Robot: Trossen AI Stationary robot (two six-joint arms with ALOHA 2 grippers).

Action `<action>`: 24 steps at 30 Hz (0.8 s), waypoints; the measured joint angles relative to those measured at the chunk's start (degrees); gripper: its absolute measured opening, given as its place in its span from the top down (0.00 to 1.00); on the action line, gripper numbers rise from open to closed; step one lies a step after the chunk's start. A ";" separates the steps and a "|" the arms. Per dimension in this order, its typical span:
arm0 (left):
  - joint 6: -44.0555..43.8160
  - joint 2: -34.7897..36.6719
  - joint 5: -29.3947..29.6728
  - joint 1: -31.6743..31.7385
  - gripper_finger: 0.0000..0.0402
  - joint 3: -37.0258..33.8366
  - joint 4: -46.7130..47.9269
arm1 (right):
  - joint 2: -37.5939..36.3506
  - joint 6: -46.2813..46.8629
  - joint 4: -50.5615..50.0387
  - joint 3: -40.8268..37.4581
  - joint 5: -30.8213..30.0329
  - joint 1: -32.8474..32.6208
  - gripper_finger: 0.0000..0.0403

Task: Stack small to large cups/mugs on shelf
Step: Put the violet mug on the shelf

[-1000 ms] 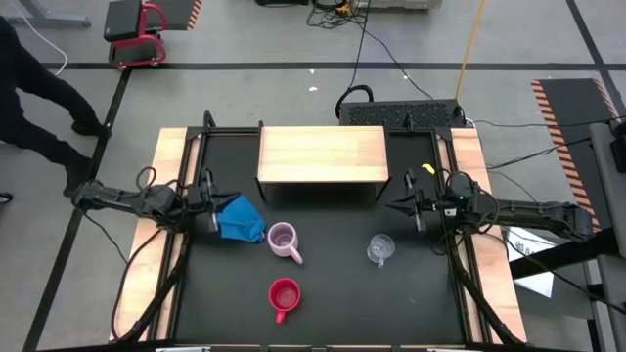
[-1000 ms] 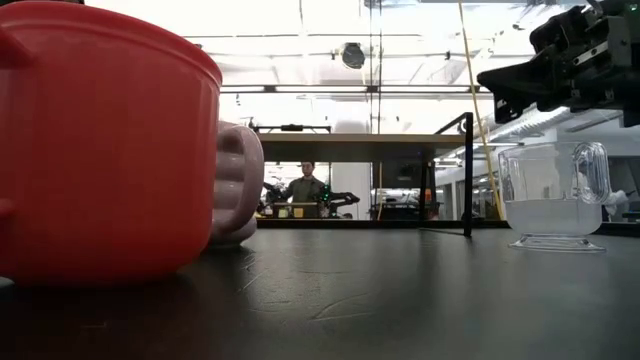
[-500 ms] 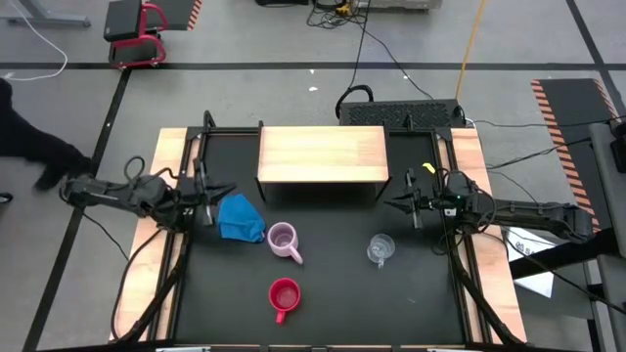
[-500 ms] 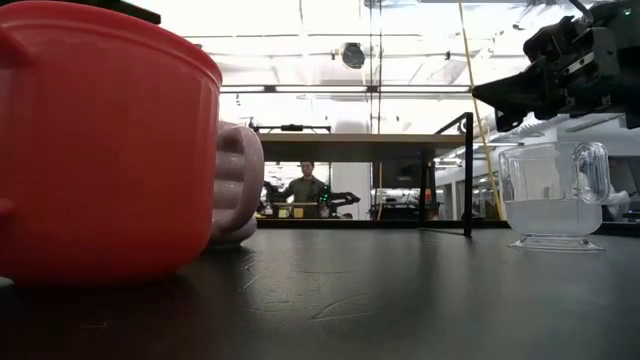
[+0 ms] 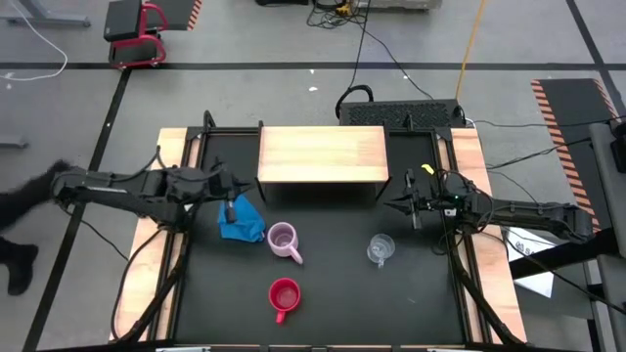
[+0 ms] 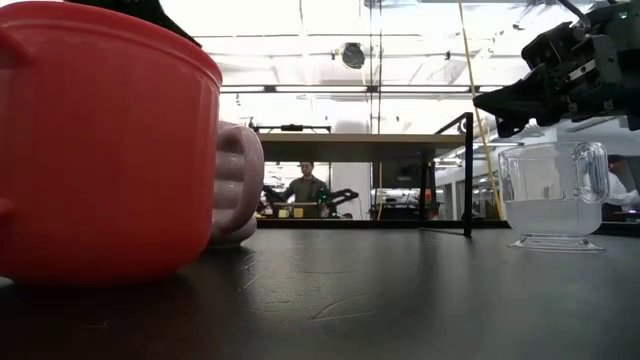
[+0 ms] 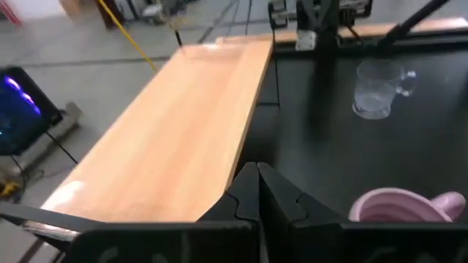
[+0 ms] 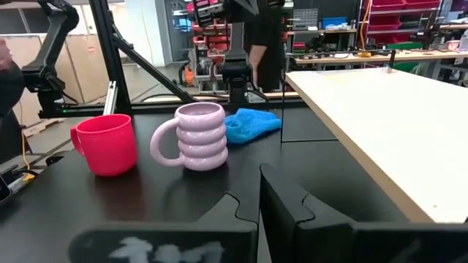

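While untouched, lilac mug (image 5: 284, 241) beyond left fingers (image 7: 257, 191).

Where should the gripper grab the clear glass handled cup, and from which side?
Judging by its pose, take the clear glass handled cup by the rim wall opposite its handle, one finger inside, coming from above. It stands upright and open-topped, handle towards the table's front edge. The right gripper, fingers shut, is nearest, between the cup and the light wooden shelf.

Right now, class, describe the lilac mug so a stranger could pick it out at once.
Start at the wooden shelf on the black table. Just in front of its left end, beside a blue cloth, stands the lilac mug. Unlike the smooth red mug and clear glass cup, its wall is stacked bulging rings.
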State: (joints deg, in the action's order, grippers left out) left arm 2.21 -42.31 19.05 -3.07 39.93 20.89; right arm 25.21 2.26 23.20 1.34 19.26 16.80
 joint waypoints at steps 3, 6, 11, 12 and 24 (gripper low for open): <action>0.01 -2.30 -3.00 1.49 1.00 1.69 1.87 | -0.02 0.00 -0.22 0.00 0.01 0.00 1.00; 0.29 -3.62 -6.67 2.75 1.00 3.12 2.96 | -0.02 0.00 -0.84 0.00 0.03 0.00 1.00; 0.45 -6.83 -12.61 4.14 1.00 6.59 4.99 | 0.00 -0.11 -2.03 0.00 0.03 0.00 1.00; 0.47 -7.72 -14.04 4.39 1.00 7.55 5.67 | 0.00 -0.12 -2.14 0.00 0.03 0.00 1.00; 4.14 -19.97 -15.79 5.58 1.00 16.23 17.53 | 0.00 -0.13 -2.36 0.00 0.05 0.00 1.00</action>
State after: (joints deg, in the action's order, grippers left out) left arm 6.35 -62.28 3.27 2.51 56.15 38.42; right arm 25.21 2.13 20.84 1.34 19.31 16.80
